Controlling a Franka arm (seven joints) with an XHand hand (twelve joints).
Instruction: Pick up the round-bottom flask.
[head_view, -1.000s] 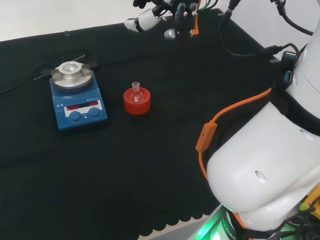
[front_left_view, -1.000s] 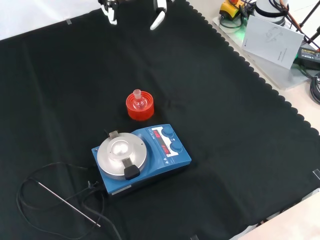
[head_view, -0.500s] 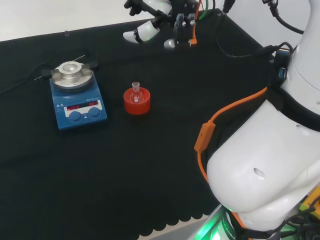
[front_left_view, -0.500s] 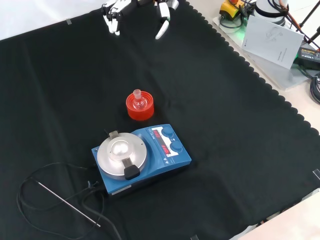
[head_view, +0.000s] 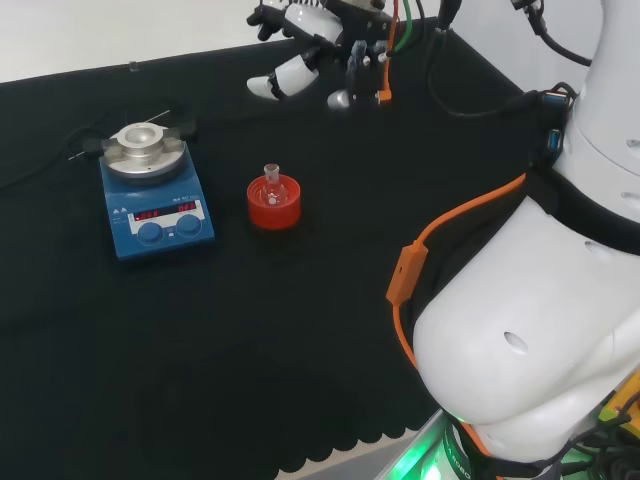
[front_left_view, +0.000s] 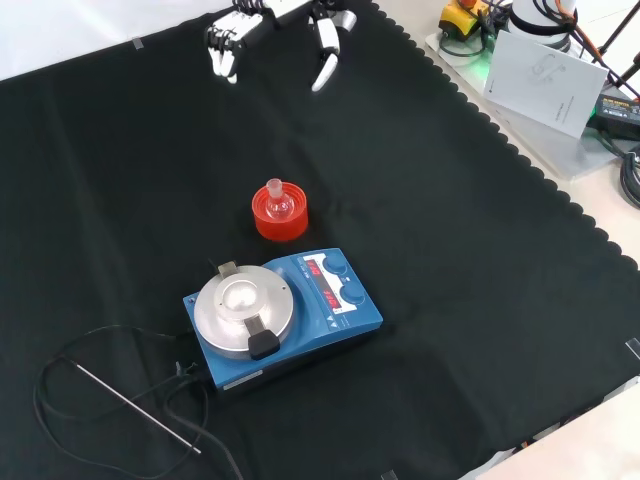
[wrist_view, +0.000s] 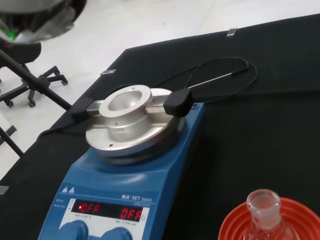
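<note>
Lower than before, the hand (front_left_view: 275, 18) hangs fingers spread over black cloth (front_left_view: 450, 250); white floor (wrist_view: 150, 25) beyond.

A small clear-glass round-bottom flask (head_view: 271, 184) stands upright with its short open neck pointing up. Its bulb sits in a red ribbed ring stand (front_left_view: 279, 216) near the middle of the black-clothed worktop (front_left_view: 450, 260). In the wrist view its neck (wrist_view: 263, 202) rises above the stand's rim.
</note>
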